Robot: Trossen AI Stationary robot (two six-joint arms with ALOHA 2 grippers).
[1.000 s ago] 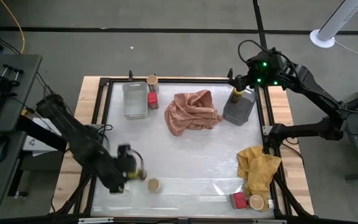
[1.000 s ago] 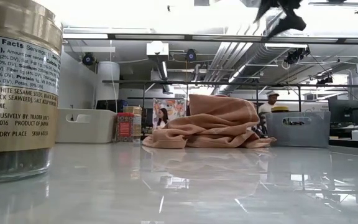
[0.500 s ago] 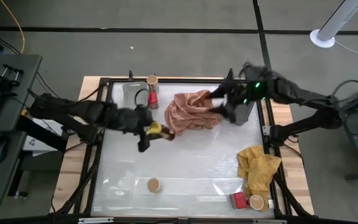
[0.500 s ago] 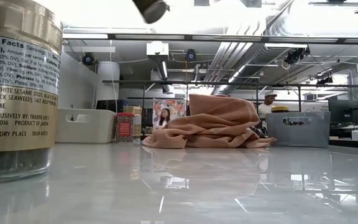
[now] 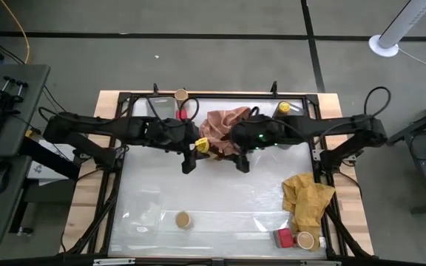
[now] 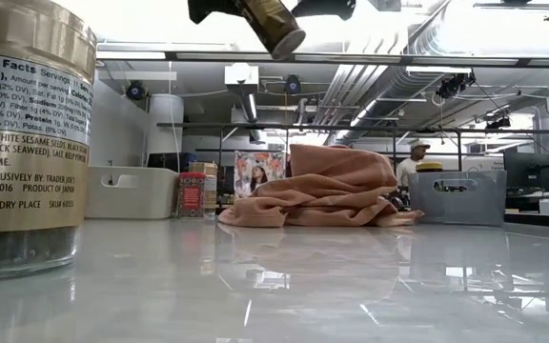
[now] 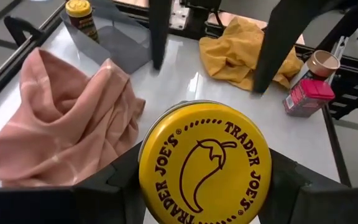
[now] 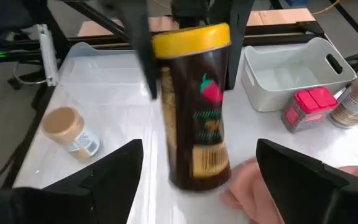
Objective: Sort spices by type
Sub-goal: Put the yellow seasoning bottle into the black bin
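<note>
Gripping yellow-lidded jar (image 7: 204, 163), left tool (image 5: 196, 146); right tool (image 5: 226, 148) agape, empty; grey tray (image 7: 118, 42) holds second yellow-lidded jar (image 7: 79, 15).

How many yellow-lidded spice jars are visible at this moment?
2. One yellow-lidded jar is held by the left gripper above the table's middle, facing the open right gripper. The other jar stands in the grey tray at the far right. More could be hidden under cloths.
</note>
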